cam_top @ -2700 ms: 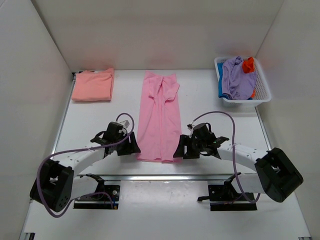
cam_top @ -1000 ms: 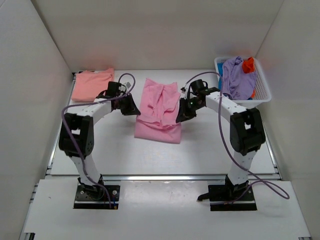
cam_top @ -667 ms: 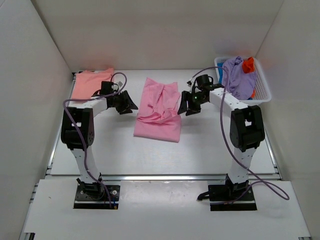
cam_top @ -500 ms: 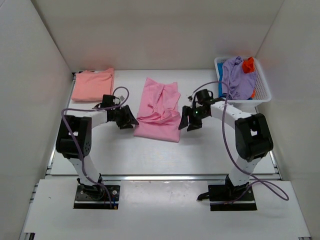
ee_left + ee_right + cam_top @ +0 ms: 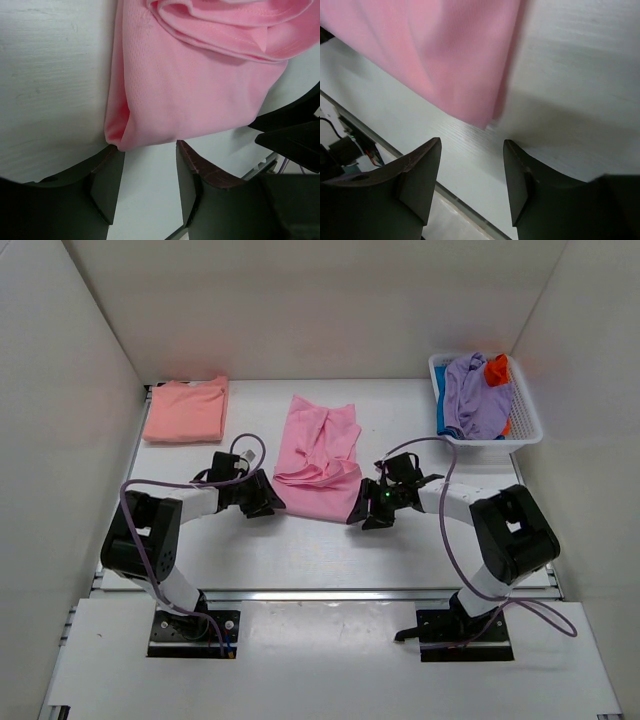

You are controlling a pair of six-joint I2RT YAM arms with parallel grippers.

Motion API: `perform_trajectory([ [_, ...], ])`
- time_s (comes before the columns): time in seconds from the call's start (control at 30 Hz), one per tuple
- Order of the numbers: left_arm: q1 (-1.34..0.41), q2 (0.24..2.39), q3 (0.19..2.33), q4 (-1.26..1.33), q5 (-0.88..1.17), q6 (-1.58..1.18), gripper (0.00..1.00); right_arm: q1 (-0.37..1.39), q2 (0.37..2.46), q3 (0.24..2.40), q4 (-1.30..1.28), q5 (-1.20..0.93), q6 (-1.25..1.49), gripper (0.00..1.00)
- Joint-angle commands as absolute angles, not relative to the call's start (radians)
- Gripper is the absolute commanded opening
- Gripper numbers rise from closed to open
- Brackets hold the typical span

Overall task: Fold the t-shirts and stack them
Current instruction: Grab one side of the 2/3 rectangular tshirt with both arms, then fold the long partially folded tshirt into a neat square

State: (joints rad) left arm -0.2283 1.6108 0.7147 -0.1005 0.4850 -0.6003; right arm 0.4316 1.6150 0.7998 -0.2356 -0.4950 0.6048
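A light pink t-shirt (image 5: 318, 455) lies mid-table, its near end folded up only partway, with a rumpled edge across the middle. My left gripper (image 5: 268, 504) sits low at the fold's near left corner, open and holding nothing; in the left wrist view that corner of the pink t-shirt (image 5: 200, 85) lies just ahead of the left gripper (image 5: 150, 162). My right gripper (image 5: 358, 514) is open at the near right corner, and the pink cloth (image 5: 440, 55) lies just beyond the right gripper (image 5: 472, 157). A folded salmon-peach t-shirt (image 5: 187, 409) rests at the back left.
A white slatted basket (image 5: 524, 427) at the back right holds a lavender t-shirt (image 5: 470, 395), an orange one (image 5: 496, 369) and a blue one (image 5: 441, 416). White walls close in the table on three sides. A metal rail (image 5: 320, 593) runs along the near edge.
Both grippers carried the shirt's near hem up to about its middle, let it go and opened, then drew back toward me to the fold's near corners.
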Motion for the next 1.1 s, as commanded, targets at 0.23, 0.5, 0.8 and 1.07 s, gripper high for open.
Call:
perform_trajectory([
  [0.23,-0.253,1.641,0.704,0.014,0.434,-0.675,0.05,0.465,1.743,0.857,-0.097,-0.494,0.669,0.00],
  [0.5,-0.265,1.487,0.824,-0.170,0.446,-0.638,0.00,0.416,1.586,0.982,-0.287,-0.488,0.566,0.00],
  [0.8,-0.376,1.261,0.609,-0.264,0.450,-0.630,0.00,0.452,1.385,0.763,-0.391,-0.523,0.534,0.00],
  [1.07,-0.436,1.054,0.433,-0.310,0.469,-0.684,0.00,0.523,1.192,0.560,-0.406,-0.577,0.607,0.00],
])
